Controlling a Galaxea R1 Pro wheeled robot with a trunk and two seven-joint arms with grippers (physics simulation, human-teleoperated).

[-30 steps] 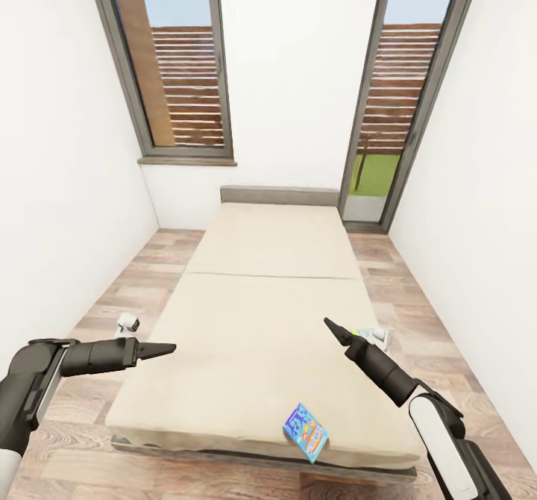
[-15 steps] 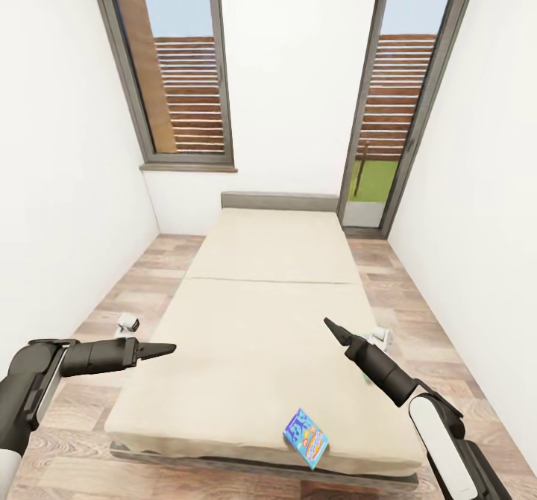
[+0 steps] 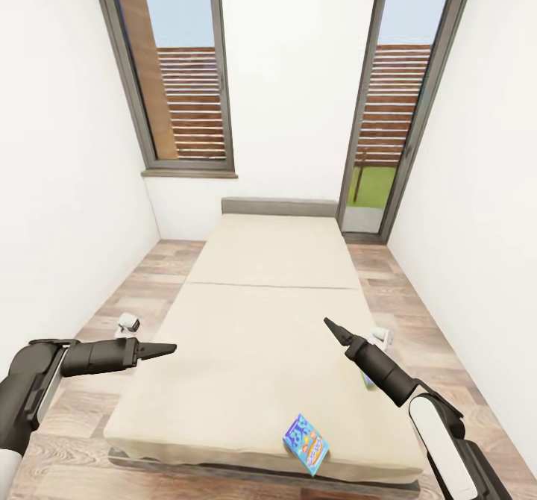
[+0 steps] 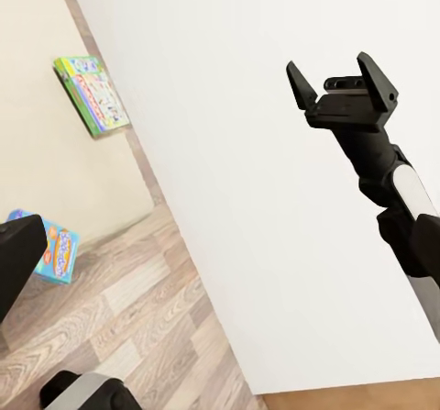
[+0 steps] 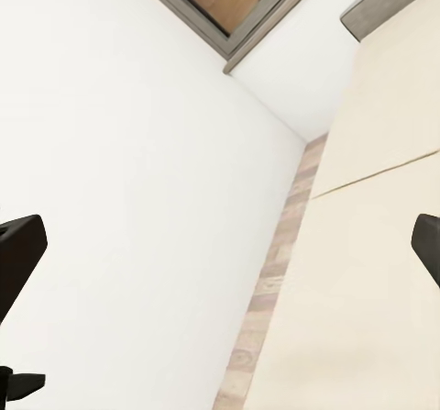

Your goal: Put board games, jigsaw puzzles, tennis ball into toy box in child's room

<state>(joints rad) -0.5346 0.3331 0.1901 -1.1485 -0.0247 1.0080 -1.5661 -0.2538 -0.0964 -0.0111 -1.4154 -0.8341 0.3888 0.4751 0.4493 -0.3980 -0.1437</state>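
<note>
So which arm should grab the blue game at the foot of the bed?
Right, probably. The blue game lies right of the bed's middle, below the right gripper. The left gripper hovers over the opposite edge. Both are open and empty.

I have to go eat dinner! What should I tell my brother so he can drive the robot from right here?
Left hand: holds nothing, pointing over the bed; open or shut is hard to tell.
Right hand: open, empty, raised over the bed's right side.
Blue board game: on the bed's near edge.
Green board game: on the bed by its right edge.
Done: no toy picked up.
Left: grab both games, take them to the toy box, then add the table's toys.
</note>
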